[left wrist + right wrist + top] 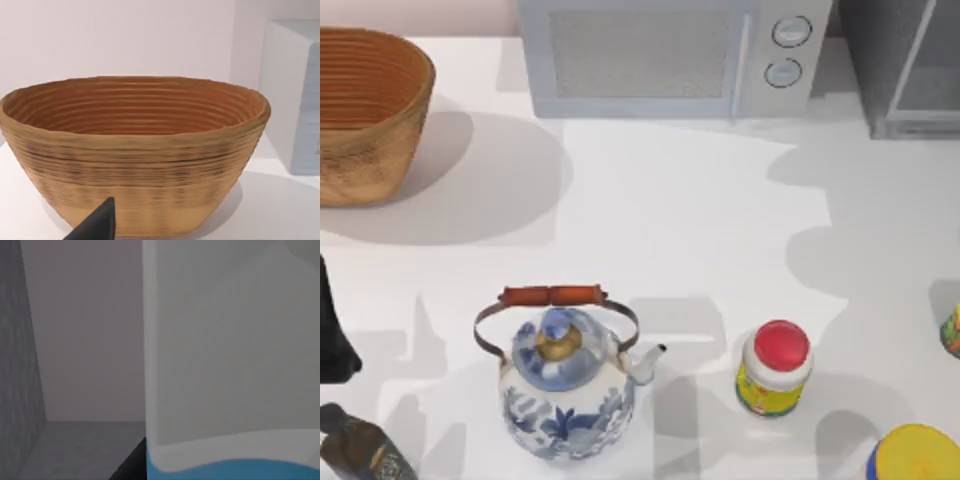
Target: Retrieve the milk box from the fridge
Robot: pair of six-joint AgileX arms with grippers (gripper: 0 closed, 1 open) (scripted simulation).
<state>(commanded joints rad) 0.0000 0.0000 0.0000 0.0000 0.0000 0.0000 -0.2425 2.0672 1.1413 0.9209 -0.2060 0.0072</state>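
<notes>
Milk box stands very close to the right wrist camera, inside the fridge: its pale upper body takes up most of that view, and a blue band shows at the frame's lower edge. The carton's top and base are cut off. Beside it lie the fridge's grey inner side wall, back wall and floor. A dark sliver at the carton's lower edge may be part of the right gripper; whether the jaws are open, closed or clamped on the carton cannot be told.

In the top view the fridge sits at the table's far right corner, cropped by the frame, with its pale-framed door panel partly visible. The white microwave with two round dials stands to its left along the back edge. A woven basket occupies the far left, cut off by the frame edge.

Toward the front stand a blue-and-white teapot and, to its right, a yellow jar with red cap. A dark bottle and a yellow-topped item are cropped at the front corners.

The left arm is parked at the left edge. One dark fingertip shows before the basket in the left wrist view; the jaw state cannot be told.
</notes>
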